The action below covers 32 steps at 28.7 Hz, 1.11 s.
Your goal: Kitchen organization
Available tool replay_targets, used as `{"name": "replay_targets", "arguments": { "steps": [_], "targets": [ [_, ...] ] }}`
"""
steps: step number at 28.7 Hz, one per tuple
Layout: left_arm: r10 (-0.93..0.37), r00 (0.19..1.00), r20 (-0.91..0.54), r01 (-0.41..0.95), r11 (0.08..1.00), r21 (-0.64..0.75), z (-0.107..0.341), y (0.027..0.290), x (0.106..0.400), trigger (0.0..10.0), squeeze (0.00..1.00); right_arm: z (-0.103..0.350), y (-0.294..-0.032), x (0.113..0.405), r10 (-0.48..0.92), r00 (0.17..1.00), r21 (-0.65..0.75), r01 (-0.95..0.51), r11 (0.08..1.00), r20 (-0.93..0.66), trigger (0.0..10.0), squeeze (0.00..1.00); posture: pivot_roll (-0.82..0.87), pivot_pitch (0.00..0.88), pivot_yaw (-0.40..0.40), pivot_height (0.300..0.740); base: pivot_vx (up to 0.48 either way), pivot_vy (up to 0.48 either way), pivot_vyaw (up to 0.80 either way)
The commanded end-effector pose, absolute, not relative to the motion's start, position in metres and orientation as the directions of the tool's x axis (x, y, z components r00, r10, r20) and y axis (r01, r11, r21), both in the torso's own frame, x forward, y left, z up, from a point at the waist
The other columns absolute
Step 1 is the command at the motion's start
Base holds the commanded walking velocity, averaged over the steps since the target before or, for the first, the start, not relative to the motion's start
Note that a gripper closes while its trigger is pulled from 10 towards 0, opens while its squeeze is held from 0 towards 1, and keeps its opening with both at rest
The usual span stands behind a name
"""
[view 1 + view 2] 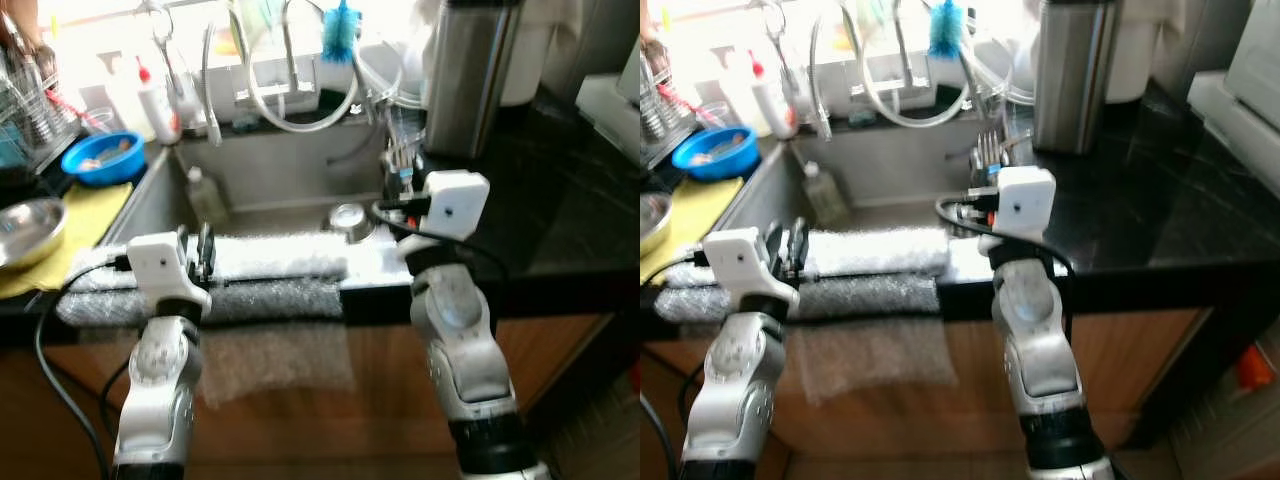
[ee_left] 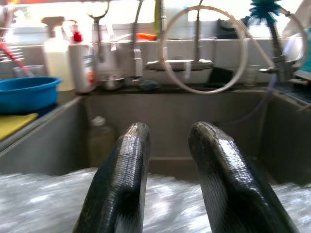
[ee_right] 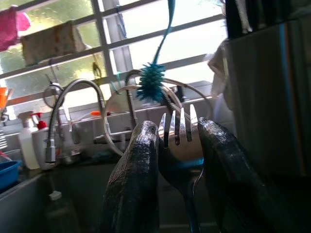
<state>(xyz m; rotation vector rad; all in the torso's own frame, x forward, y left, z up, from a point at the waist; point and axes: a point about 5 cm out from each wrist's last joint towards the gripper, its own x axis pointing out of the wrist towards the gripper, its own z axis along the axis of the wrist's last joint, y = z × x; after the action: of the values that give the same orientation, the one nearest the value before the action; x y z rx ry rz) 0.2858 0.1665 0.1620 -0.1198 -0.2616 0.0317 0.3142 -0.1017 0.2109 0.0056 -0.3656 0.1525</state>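
**Q:** What is the status of the right gripper (image 3: pixel 177 160)?

**A:** It is clenched on a fork (image 3: pixel 179 145). The wrist view shows the fork upright between the two black fingers (image 3: pixel 138 184), tines up. In the head views the gripper sits at 12 o'clock from its own wrist, over the right edge of the sink (image 1: pixel 260 185), beside the black countertop (image 1: pixel 560 210).

**Q:** And the left gripper (image 2: pixel 167 165)?

**A:** Released. The fingers (image 2: pixel 121 179) stand apart with nothing between them. It hovers above the bubble wrap (image 1: pixel 270 270) draped over the sink's front rim.

**Q:** What surrounds the work area?

**A:** A tall steel canister (image 1: pixel 470 75) stands on the countertop at 1 o'clock from the right gripper. A teal bottle brush (image 1: pixel 340 30) hangs behind the sink at 12 o'clock. A blue bowl (image 1: pixel 102 157) sits at 10 o'clock from the left gripper, with a steel bowl (image 1: pixel 28 228) on a yellow cloth (image 1: pixel 75 225) at 9 o'clock. A small bottle (image 1: pixel 205 195) stands inside the sink, in its left part.
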Motion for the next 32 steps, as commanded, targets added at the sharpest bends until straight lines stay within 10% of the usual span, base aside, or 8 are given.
{"name": "replay_targets", "arguments": {
  "steps": [1,32],
  "targets": [
    [0.05,0.961,0.271,-0.023,0.994,-0.103,0.1665,0.1699,0.2848,10.0,0.0,0.2142,-0.1003,0.3152,0.142,0.922,-0.006,-0.15,0.989,0.361,10.0,0.0,-0.04,0.0,0.125,0.74,0.304,0.0,0.0],
    [0.023,0.966,0.257,0.003,0.995,-0.102,0.1634,0.1655,0.2858,10.0,0.0,0.2221,-0.0958,0.3215,0.185,0.911,-0.031,-0.187,0.982,0.37,10.0,0.0,-0.04,0.0,0.125,0.74,0.254,0.0,0.0]
  ]
}}
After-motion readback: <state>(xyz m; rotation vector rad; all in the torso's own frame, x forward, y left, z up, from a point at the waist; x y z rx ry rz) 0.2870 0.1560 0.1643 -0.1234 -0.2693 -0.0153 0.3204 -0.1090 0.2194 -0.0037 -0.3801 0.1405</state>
